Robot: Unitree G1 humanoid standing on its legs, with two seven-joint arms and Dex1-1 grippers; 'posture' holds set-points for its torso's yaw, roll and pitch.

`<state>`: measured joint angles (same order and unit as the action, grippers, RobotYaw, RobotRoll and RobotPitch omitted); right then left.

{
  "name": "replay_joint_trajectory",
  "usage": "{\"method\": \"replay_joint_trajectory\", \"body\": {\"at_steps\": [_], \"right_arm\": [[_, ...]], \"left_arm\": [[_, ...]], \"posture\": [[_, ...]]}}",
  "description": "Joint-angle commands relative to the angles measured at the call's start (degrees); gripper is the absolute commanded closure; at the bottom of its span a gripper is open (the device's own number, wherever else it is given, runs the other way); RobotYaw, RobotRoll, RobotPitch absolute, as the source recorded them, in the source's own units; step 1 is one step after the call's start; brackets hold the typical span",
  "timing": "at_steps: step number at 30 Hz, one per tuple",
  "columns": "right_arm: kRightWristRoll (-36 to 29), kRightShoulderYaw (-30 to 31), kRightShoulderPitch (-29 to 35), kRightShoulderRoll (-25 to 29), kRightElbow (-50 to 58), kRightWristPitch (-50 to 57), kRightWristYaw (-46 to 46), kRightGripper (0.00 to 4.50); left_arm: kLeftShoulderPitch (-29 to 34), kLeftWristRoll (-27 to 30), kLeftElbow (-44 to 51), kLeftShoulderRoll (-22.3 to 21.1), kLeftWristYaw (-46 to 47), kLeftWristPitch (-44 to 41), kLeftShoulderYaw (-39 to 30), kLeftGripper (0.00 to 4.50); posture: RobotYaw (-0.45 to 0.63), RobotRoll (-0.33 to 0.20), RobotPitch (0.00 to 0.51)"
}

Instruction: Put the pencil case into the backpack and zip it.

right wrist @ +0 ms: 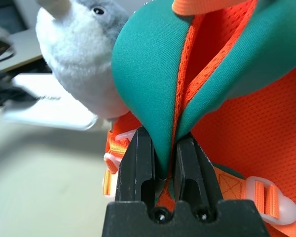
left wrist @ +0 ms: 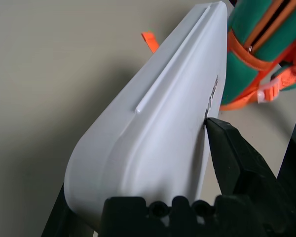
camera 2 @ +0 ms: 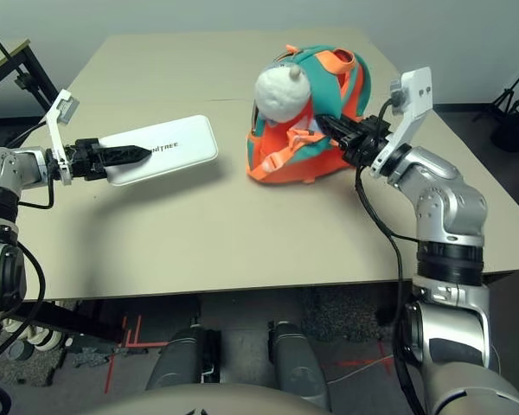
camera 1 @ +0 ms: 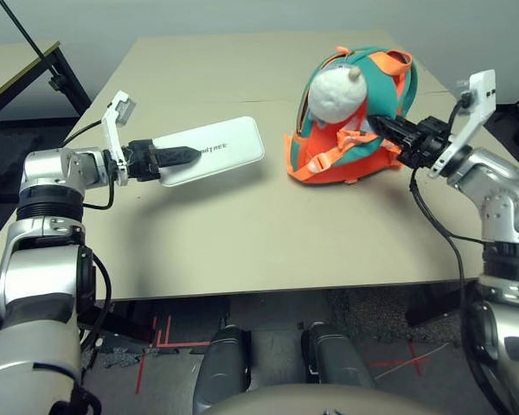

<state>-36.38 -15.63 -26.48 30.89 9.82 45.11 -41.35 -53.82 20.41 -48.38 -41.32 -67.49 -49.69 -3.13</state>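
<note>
- The white pencil case (camera 1: 209,151) hangs above the table (camera 1: 242,233), clamped at one short end by the left gripper (camera 1: 175,156), free end aimed toward three o'clock, likely for sliding in.
- At three o'clock of it sits the backpack (camera 1: 355,130), plush fish charm (camera 1: 336,93) facing the robot.
- The right gripper (right wrist: 163,163) pinches a teal fold of the backpack, seemingly to hold its mouth steady.
</note>
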Motion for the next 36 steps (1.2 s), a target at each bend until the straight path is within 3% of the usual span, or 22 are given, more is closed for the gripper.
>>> {"method": "replay_joint_trajectory", "body": {"at_steps": [1, 6, 15, 24, 36], "right_arm": [[-5.8, -0.4, 1.9, 0.4, 6.4, 2.7, -1.5, 4.28], [-6.8, 1.1, 5.3, -0.7, 7.9, 4.6, 0.5, 4.28], [-5.0, 5.3, 7.2, -1.4, 6.4, 4.0, 1.1, 4.28], [-2.1, 7.7, 6.9, -1.8, 3.1, 0.9, 0.9, 4.29], [-2.0, 8.8, 6.5, -2.8, 3.1, 0.4, 0.8, 4.29]], "left_arm": [[-2.9, -0.9, 0.6, -0.6, -0.8, 3.2, -0.2, 1.35], [-3.8, -2.3, 4.9, -0.2, 0.3, 11.5, -0.2, 1.35], [-3.2, -2.8, 18.0, -0.4, 0.3, 15.8, 0.8, 1.35], [-1.8, -1.2, 30.0, -3.1, -2.6, 10.3, 3.5, 1.35], [-2.1, -3.3, 29.8, 1.3, 1.0, 12.2, 5.7, 1.35]], "posture": [[-0.12, 0.000, 0.025], [-0.12, 0.000, 0.025], [-0.10, 0.000, 0.022], [-0.08, 0.000, 0.027], [-0.08, 0.000, 0.024]]}}
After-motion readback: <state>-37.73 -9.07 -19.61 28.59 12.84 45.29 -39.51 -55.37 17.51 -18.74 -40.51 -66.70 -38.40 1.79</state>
